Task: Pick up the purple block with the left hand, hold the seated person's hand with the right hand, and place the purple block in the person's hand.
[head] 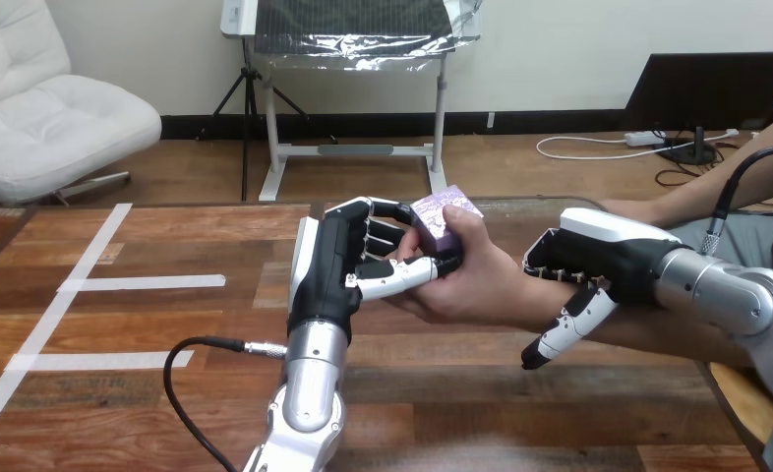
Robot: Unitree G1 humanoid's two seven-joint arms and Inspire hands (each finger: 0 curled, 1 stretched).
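While the left hand pinches the purple block between fingertips and thumb, the person's hand cups it from beyond those fingertips; pale marks on the block's top are too small to read. The right hand clasps the person's wrist, fingers bent over it, thumb down its near side. Bare table lies open behind the left hand's back.

Pinches purple block in left hand, arm stretched forward; curls right hand over person's wrist, thumb pointing down.
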